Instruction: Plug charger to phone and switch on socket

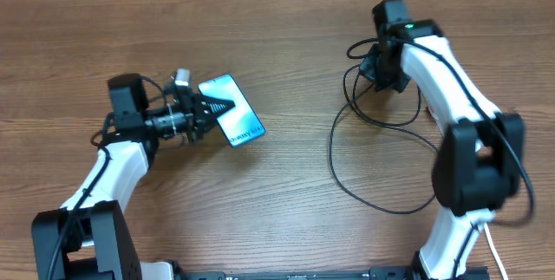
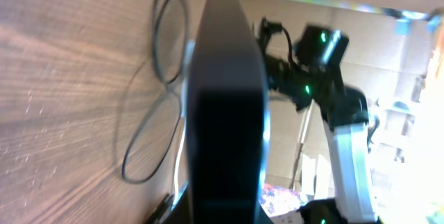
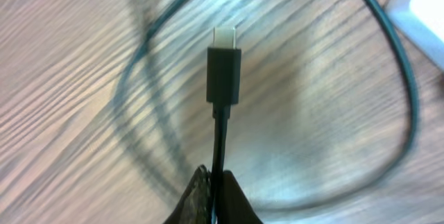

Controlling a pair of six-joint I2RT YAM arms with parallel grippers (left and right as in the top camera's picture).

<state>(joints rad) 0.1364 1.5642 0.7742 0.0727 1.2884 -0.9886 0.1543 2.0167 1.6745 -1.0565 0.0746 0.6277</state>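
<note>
On the left of the tabletop (image 1: 286, 20): the phone (image 1: 238, 117) sits in the left end effector (image 1: 211, 106), which comes in from the side and is clamped on one long edge; the screen faces up in the overhead view.
Phone long axis: a diagonal, from the far left down toward the near right, with the printed end nearer the robot. The left wrist view shows it only edge-on and dark. I cannot tell which short end has the port.
Right end effector (image 3: 216, 197): closed on the charger (image 3: 219, 137) just behind its connector tip (image 3: 223, 64), which stands free beyond the fingers and in line with them.
Rest of the charger: loose loops on the tabletop, mostly nearer the robot than the right end effector.
Key relation: the phone lies well apart from the connector tip, toward the robot's left and a little nearer its base. The right arm has to carry the tip across, and the tip probably needs lining up with the phone's long axis first.
Socket: not clearly shown. A white object (image 3: 424, 5) at the corner of the right wrist view could be it or the adapter.
Containers: none seen.
</note>
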